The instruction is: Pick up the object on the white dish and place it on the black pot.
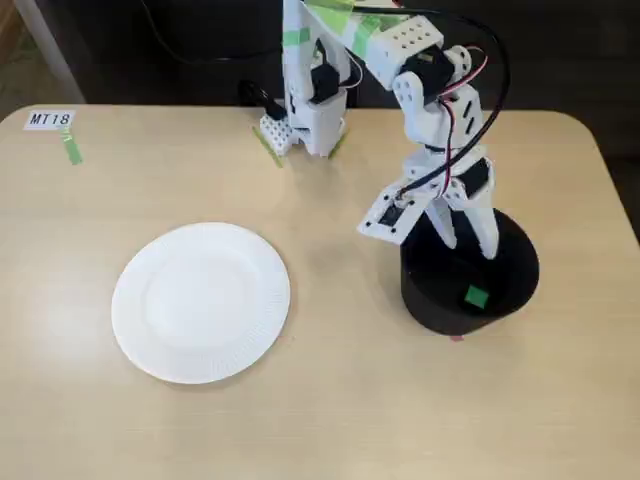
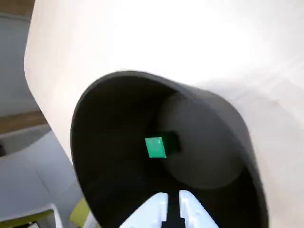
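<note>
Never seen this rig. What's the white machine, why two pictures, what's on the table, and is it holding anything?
The white machine is a small robot arm ending in a two-finger claw. The fixed view looks down on a wooden table. The wrist view comes from a camera riding on the arm, looking past the claw into the black pot. On the table lie an empty white paper plate and that pot, with a green cube inside. The claw holds nothing; its fingers sit nearly together above the cube.

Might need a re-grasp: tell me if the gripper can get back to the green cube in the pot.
Probably yes. The gripper hangs over the open black pot, and the green cube lies loose on its floor with nothing covering it. Only the pot wall crowds the approach.
</note>
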`<state>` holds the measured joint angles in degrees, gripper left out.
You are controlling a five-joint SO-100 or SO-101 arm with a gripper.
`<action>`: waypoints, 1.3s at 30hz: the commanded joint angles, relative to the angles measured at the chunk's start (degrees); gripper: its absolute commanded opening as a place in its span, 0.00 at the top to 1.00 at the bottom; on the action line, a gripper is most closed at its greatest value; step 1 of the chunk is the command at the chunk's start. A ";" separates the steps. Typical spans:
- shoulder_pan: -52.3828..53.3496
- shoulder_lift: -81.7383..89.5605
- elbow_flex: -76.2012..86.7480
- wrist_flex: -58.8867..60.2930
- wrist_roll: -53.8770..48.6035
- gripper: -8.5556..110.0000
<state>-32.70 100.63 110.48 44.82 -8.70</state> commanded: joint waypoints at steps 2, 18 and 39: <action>7.47 9.67 -2.02 8.17 0.00 0.93; 35.86 56.95 25.66 16.44 6.15 0.93; 33.31 90.09 57.83 22.85 5.54 0.93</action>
<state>2.11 184.48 167.96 67.59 -2.72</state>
